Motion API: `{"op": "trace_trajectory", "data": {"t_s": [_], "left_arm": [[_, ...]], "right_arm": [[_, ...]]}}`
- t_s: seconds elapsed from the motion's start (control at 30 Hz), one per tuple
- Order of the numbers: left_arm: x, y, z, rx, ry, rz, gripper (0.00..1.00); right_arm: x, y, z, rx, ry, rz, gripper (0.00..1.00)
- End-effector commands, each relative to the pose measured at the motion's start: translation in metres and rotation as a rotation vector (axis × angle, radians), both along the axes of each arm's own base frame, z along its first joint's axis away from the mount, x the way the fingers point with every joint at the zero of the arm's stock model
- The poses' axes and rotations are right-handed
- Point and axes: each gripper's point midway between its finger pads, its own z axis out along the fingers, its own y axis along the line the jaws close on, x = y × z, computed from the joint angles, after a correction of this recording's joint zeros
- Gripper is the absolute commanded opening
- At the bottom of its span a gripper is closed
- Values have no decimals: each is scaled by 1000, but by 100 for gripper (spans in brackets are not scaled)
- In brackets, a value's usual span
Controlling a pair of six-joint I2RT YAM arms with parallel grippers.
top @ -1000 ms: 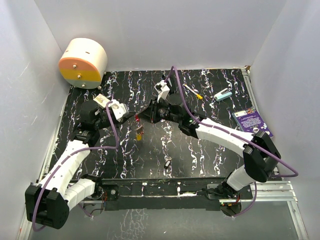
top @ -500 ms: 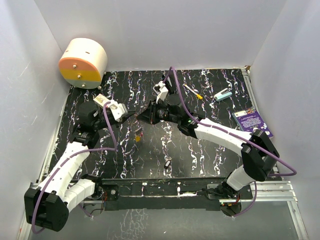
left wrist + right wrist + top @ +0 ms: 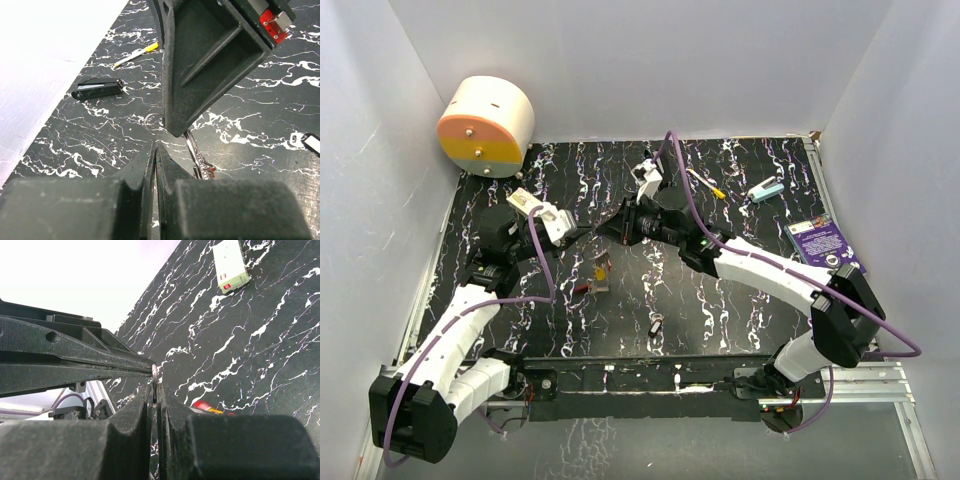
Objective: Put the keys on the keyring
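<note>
Over the middle of the worktop (image 3: 740,300), the left pincer (image 3: 590,232) is pressed shut, tip to tip with the right pincer (image 3: 604,231), which nips the silver keyring (image 3: 152,121). The keys (image 3: 601,272): just nearside of them. The purple card (image 3: 818,240): print unreadable.

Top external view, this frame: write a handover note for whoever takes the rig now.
Left gripper: shut, tip to tip with the right gripper; what it pinches is unclear.
Right gripper: shut, apparently on the keyring.
Red and yellow keys sit just below the tips; threaded or not, cannot tell.
Black key lies alone nearer the bases.
Left: thread at least the black key.
</note>
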Motion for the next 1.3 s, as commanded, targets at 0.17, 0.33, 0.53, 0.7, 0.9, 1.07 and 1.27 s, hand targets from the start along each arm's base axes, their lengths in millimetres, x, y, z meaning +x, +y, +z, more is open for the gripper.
{"op": "trace_trajectory", "data": {"t_s": [0.17, 0.33, 0.53, 0.7, 0.9, 1.07, 1.27], "left_arm": [[0, 9, -17, 63, 19, 46, 0], [-7, 22, -67, 182, 55, 61, 11], [-71, 18, -119, 301, 162, -222, 57], [-93, 23, -150, 380, 152, -336, 54], [-107, 17, -174, 364, 176, -431, 60], [-115, 3, -168, 257, 187, -507, 57], [-108, -22, -147, 83, 184, -540, 54]], "right_arm": [[9, -29, 29, 24, -80, -56, 8], [2, -56, 2, -74, -34, -82, 8], [-11, -72, -16, -115, -5, -96, 8], [-18, -77, -44, -161, 46, -84, 8], [-18, -73, -49, -157, 61, -72, 8], [-15, -76, -43, -144, 30, -92, 8], [-12, -80, -40, -128, 7, -122, 8]]}}
